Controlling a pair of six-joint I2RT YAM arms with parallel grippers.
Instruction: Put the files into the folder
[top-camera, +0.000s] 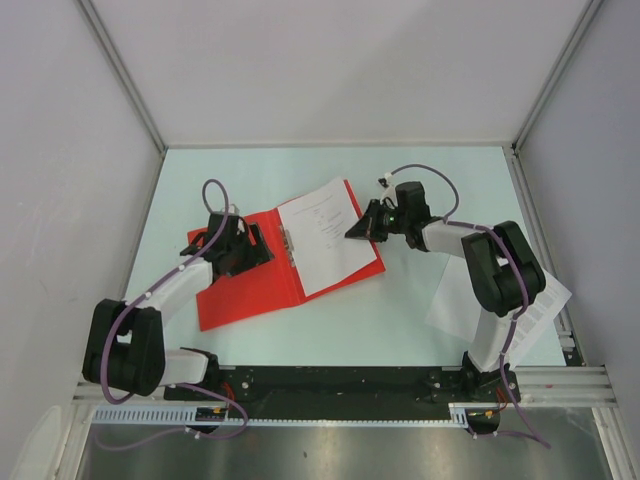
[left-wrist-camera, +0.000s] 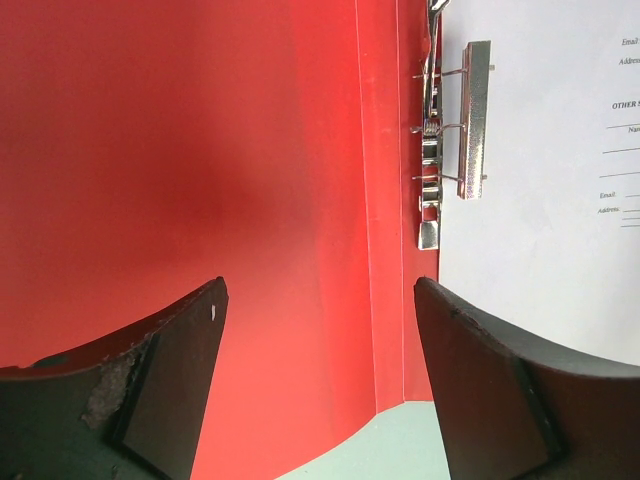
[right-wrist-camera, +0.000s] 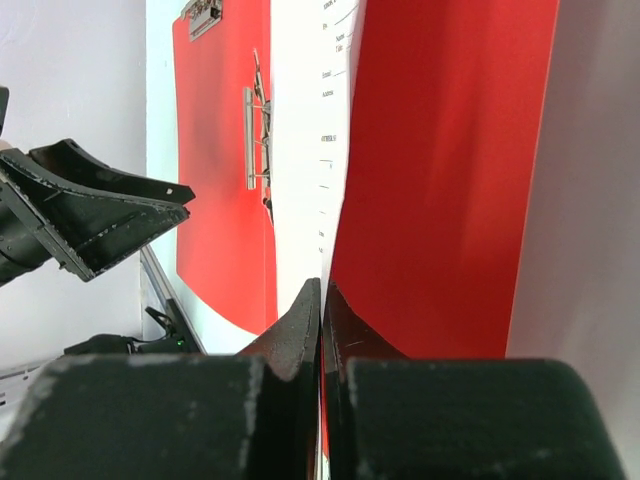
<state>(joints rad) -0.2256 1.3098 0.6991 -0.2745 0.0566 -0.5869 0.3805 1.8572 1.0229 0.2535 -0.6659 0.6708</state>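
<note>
The red folder (top-camera: 240, 290) lies open on the table. The files (top-camera: 325, 245), white printed sheets, lie on its right half beside the metal clip (left-wrist-camera: 470, 120). My right gripper (top-camera: 358, 228) is shut on the right edge of the folder cover and the sheets on it. In the right wrist view (right-wrist-camera: 321, 290) the sheets (right-wrist-camera: 305, 150) are on one side and the cover's red outer face (right-wrist-camera: 450, 180) on the other. My left gripper (top-camera: 245, 243) is open and empty just above the folder's left half (left-wrist-camera: 200, 150), near the spine.
Another white printed sheet (top-camera: 520, 300) lies on the table at the right, partly under my right arm. Grey walls close in the table at the back and sides. The black mounting rail (top-camera: 340, 385) runs along the near edge.
</note>
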